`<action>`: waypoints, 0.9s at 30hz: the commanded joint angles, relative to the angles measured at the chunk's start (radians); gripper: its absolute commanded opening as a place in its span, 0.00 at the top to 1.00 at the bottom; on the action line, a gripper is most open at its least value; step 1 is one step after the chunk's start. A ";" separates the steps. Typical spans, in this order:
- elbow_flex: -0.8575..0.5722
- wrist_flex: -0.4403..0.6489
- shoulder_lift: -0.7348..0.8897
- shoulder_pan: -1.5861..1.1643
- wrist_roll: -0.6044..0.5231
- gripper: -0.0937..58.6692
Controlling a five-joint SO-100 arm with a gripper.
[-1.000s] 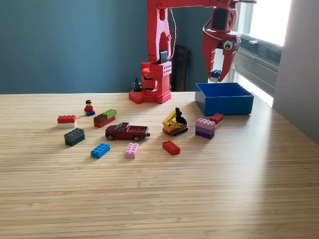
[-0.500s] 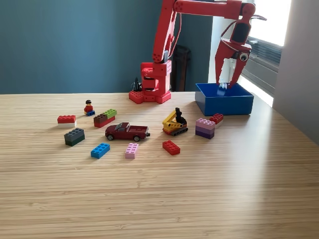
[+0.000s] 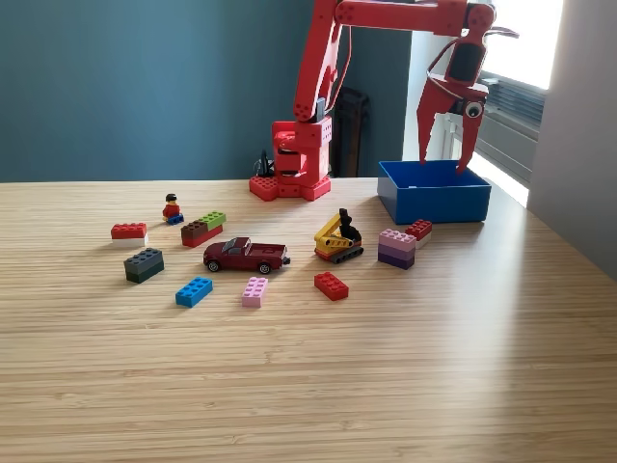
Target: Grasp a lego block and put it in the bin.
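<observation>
A wooden table point(image 3: 386, 367) is strewn with toy bricks. Above the blue bin point(image 3: 433, 204), at the exterior view's right, the gripper point(image 3: 444, 162) is held wide open and empty, seemingly for release.

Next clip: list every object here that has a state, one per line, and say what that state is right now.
Red robot arm's gripper: jaws open, empty, above the bin.
Shallow bright blue plastic bin: upright on the table; contents hidden by its wall.
Dark red toy pickup truck: standing on its wheels.
Small red-shirted lego minifigure: upright.
Yellow toy excavator: upright, arm raised.
Pink-and-purple stacked lego bricks: joined, studs up.
Loose red lego brick: flat, studs up.
</observation>
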State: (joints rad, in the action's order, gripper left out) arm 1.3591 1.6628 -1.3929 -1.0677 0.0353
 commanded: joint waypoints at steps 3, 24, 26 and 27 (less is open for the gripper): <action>-0.067 0.029 -0.029 0.262 -0.014 0.89; -0.040 0.026 -0.031 0.904 0.298 0.89; -0.052 0.026 -0.031 0.957 0.337 0.86; -0.061 0.026 -0.031 0.982 0.354 0.85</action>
State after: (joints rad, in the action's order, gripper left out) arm 1.3591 1.6628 -1.3929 -0.1703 0.3467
